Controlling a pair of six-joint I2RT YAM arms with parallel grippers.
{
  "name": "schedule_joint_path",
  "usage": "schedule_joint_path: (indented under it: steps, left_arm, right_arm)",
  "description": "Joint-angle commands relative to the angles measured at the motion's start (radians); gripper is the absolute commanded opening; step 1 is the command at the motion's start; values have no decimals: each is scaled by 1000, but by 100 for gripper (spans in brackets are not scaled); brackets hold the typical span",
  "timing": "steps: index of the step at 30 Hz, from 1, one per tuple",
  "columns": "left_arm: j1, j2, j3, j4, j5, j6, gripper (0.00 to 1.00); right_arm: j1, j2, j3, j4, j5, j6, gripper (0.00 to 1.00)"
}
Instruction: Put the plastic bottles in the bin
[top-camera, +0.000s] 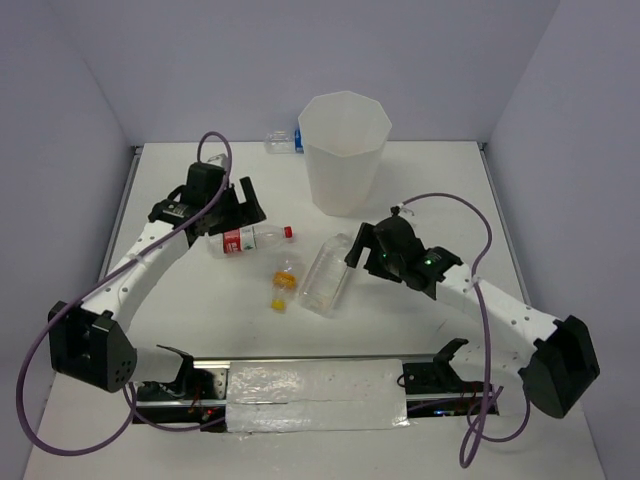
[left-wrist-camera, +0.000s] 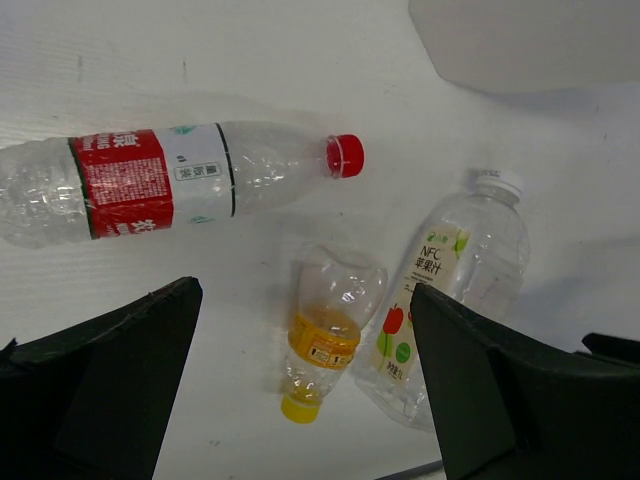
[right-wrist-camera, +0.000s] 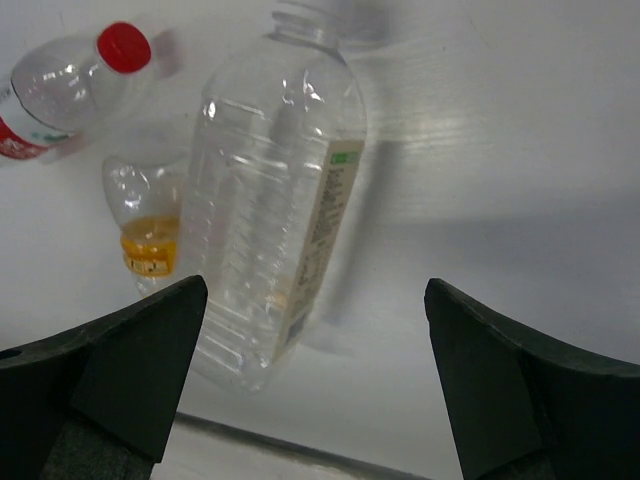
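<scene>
The bin stands upright at the back centre; its base shows in the left wrist view. A clear bottle with red label and cap lies on the table. A small clear bottle with a yellow cap and orange band lies beside a wide clear bottle. A blue-labelled bottle lies behind the bin. No separate orange bottle shows. My left gripper hovers open by the red-label bottle. My right gripper is open just right of the wide bottle.
White table with grey walls close at the back and sides. A taped metal rail runs along the near edge between the arm bases. Purple cables loop off both arms.
</scene>
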Motion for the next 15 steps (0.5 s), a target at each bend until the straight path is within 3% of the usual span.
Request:
schedule_joint_path:
  steps: [1,7,15]
  left_arm:
    - [-28,21,47,27,6,3,99]
    - [-34,23,45,13,-39,9,100]
    - [-35,12,53,28,-40,9,99]
  right_arm:
    - [-15,107,102,87,65,77,97]
    - [-160,298,182,219,-48,120,94]
    - [-208,555,263,288,-110,135,91]
